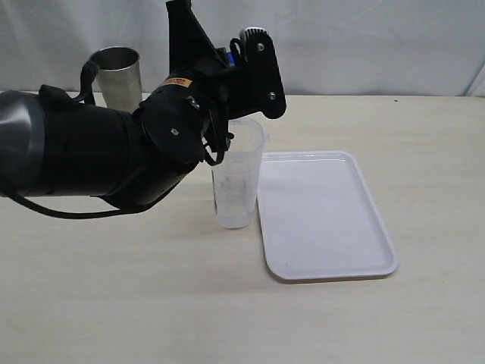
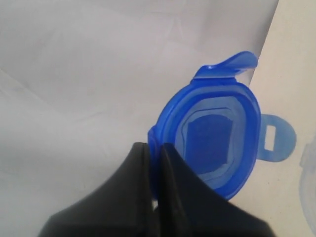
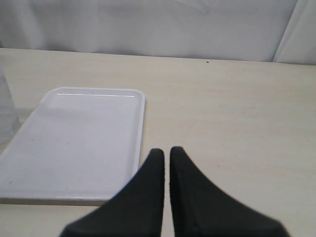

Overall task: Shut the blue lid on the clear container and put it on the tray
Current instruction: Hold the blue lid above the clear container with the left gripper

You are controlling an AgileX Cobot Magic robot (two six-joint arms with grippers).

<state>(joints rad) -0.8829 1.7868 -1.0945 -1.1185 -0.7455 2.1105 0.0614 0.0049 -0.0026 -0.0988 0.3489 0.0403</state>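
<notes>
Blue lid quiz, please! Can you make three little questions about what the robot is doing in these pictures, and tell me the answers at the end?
1. True or false: the clear container is standing on the tray.
2. Pick one: what is the left tool pinching? A) the rim of the blue lid B) a spoon C) nothing at all
3. Finish the sentence: the right tool holds nothing, and its fingers are ____ (open or shut).

Key:
1. False. It stands beside the tray, not on it.
2. A
3. shut
</notes>
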